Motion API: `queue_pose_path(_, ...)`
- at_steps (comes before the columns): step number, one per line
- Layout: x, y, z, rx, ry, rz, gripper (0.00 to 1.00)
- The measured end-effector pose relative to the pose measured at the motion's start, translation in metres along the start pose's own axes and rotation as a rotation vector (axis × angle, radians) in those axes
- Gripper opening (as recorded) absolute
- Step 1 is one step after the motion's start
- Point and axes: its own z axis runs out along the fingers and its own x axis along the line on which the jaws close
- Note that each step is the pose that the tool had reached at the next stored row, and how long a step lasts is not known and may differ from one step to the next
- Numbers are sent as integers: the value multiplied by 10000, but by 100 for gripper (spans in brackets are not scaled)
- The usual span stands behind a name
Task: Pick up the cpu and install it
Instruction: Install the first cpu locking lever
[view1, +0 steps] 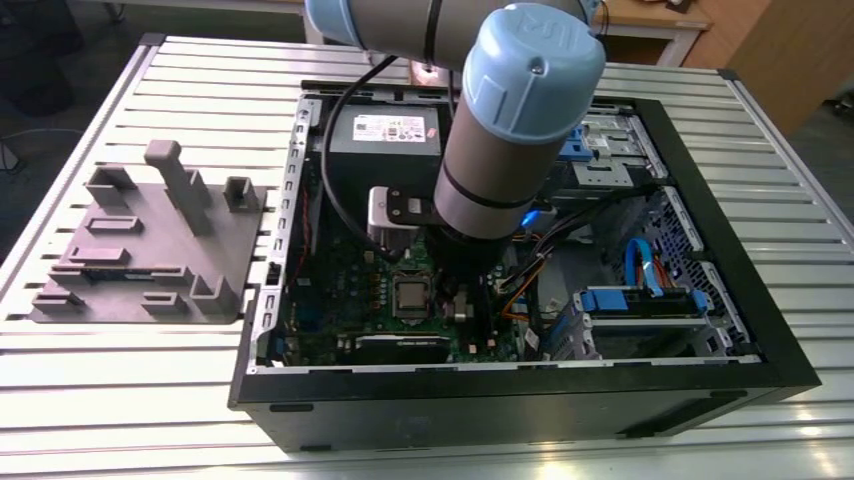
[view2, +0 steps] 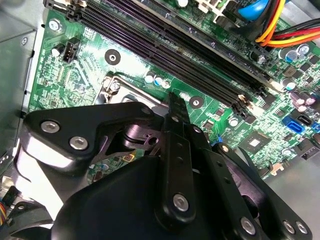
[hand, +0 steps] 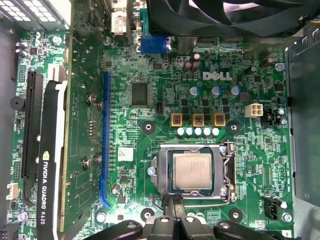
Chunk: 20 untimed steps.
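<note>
slatted metal table (view1: 120, 390) | grey fixture block (view1: 147, 250) | open computer case (view1: 534, 400)

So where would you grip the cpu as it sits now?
The cpu lies flat in the socket frame, only its metal top exposed. Coming straight down from above, fingers on two opposite pale edges, looks best; the frame leaves little room at the sides.

One cpu (hand: 193, 170), one motherboard (hand: 165, 100).

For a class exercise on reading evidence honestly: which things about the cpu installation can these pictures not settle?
- Whether the cpu is fully seated in its socket: the first wrist view looks straight down.
- The motherboard in the exterior view: the arm covers much of it.
</note>
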Motion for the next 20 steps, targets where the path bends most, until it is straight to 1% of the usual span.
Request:
queue_pose_path(5,0,-1,12,-2,10,-74,10)
queue_pose_path(10,0,-1,19,27,14,-161,10)
queue_pose_path(11,0,-1,19,40,15,-168,10)
queue_pose_path(15,0,-2,24,132,14,-178,10)
queue_pose_path(20,1,-3,45,141,16,-178,10)
